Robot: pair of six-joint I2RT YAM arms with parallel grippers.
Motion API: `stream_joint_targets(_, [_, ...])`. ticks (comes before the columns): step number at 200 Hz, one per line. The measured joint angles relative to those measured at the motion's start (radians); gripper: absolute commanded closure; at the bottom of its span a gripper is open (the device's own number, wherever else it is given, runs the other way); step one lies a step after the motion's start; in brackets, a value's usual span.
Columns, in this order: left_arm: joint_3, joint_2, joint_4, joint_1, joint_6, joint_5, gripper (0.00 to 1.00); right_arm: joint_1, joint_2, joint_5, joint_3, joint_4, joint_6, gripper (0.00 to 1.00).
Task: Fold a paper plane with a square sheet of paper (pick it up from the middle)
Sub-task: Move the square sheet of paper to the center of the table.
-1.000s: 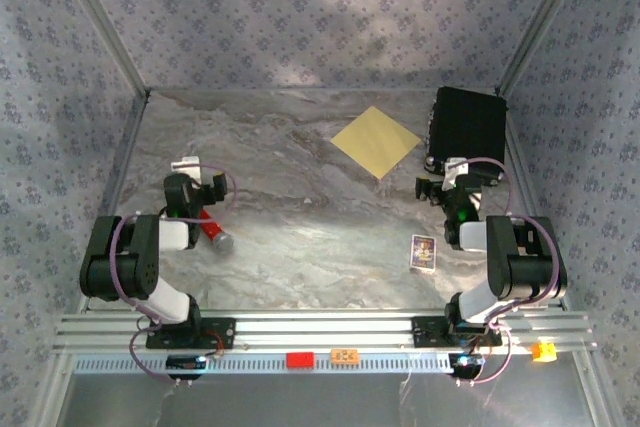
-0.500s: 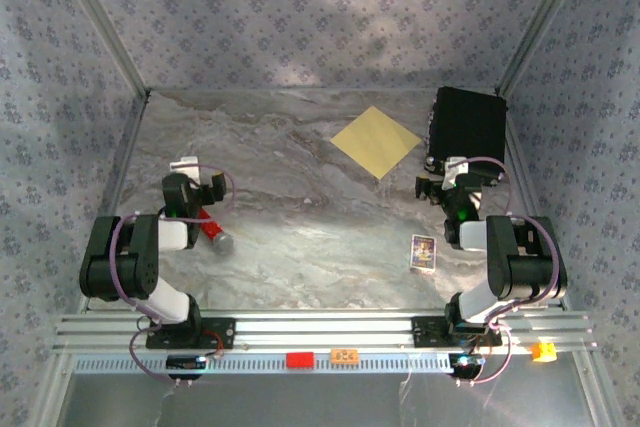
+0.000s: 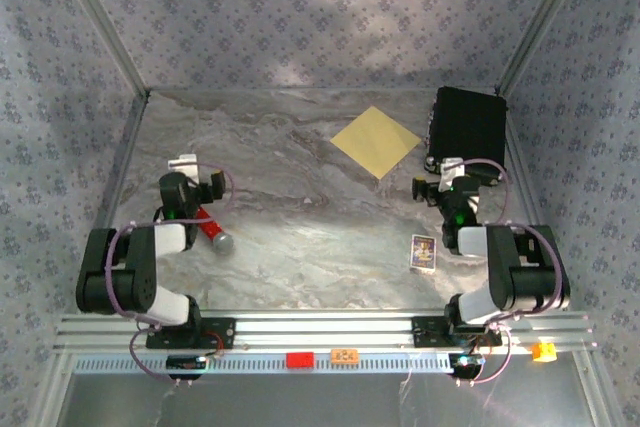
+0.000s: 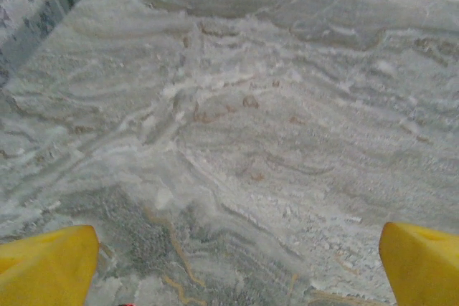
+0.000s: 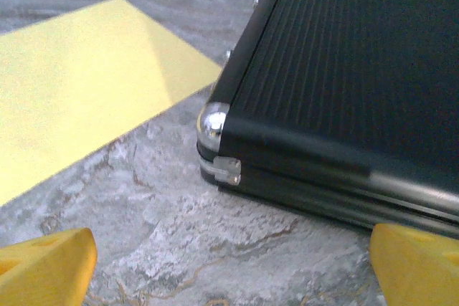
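**Slight nudge by right gripper (image 3: 443,175); square sheet of paper (image 3: 375,141) unmoved**

Since a second ago the right gripper has edged slightly left. Its fingers (image 5: 44,257) gape wide and empty. The square sheet of paper lies flat, ahead-left of them. The left gripper (image 3: 195,175), equally wide, sits well apart from it.

Square sheet of paper (image 5: 79,98) (flat) lies left — just beside the black case (image 5: 344,84).

Right wrist view: sheet of paper (image 5: 79,98) cut by the left edge, black case (image 5: 344,55) by the top and right edges. Overhead view: card (image 3: 423,252) print too small to read; red tool (image 3: 208,229) perhaps partly under the left arm (image 3: 170,234).
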Motion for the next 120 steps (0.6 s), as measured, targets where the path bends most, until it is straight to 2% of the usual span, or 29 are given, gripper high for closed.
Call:
stream_joint_targets(37, [0.018, -0.131, -0.122, 0.000, -0.016, -0.003, 0.00, 0.006, -0.174, 0.009, 0.052, -0.182, 0.017, 0.01])
stream_joint_targets(57, [0.076, -0.180, -0.225, -0.001, -0.092, -0.024, 0.00, 0.011, -0.240, -0.010, 0.140, -0.341, 0.078, 0.01])
stream_joint_targets(83, [0.212, -0.190, -0.400, -0.001, -0.212, -0.023, 0.00, 0.013, -0.230, -0.057, 0.306, -0.523, 0.200, 0.01])
stream_joint_targets(120, [0.333, -0.177, -0.607, 0.002, -0.385, 0.008, 0.00, 0.012, -0.148, -0.172, 0.379, -0.603, 0.358, 0.01])
